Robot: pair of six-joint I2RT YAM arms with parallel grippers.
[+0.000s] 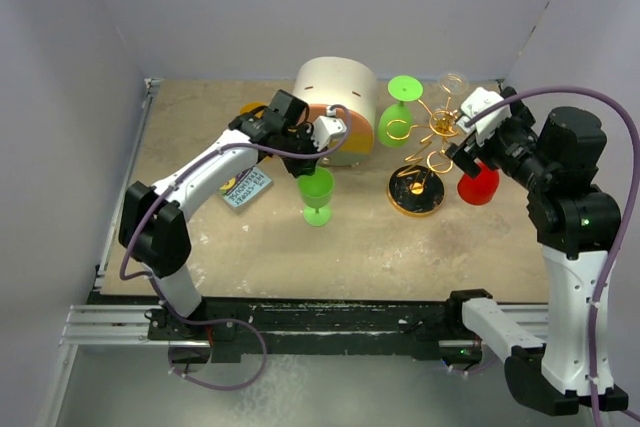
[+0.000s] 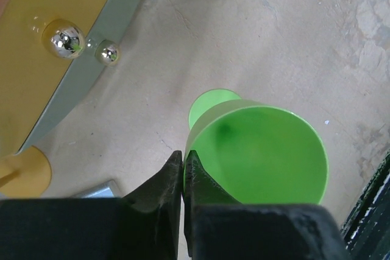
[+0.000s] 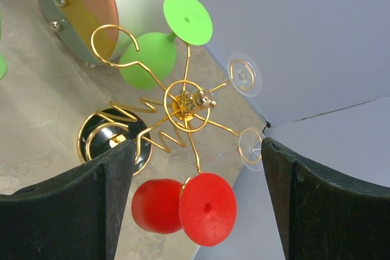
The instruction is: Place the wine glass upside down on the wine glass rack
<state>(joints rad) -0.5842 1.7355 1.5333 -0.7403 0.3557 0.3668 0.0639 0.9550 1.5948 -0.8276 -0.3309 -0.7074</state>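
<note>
A green wine glass (image 1: pixel 317 193) stands upright on the table, its bowl open towards the left wrist camera (image 2: pixel 262 156). My left gripper (image 1: pixel 322 155) (image 2: pixel 183 164) is shut on its rim, one finger inside the bowl and one outside. The wine glass rack (image 1: pixel 432 137) (image 3: pixel 186 103) is a gold wire stand on a black-and-gold disc base (image 1: pixel 416 192). On its arms hang, upside down, another green glass (image 1: pixel 398 112) (image 3: pixel 157 53) and a red glass (image 1: pixel 478 185) (image 3: pixel 183 204). My right gripper (image 1: pixel 468 139) (image 3: pixel 196 150) is open beside the rack, holding nothing.
A round white box with orange and yellow bands (image 1: pixel 335 97) (image 2: pixel 36 59) stands just behind the left gripper. Clear glasses (image 1: pixel 455 87) (image 3: pixel 244 74) also hang on the rack. A small book (image 1: pixel 247 187) lies left of the green glass. Walls close in the back and sides.
</note>
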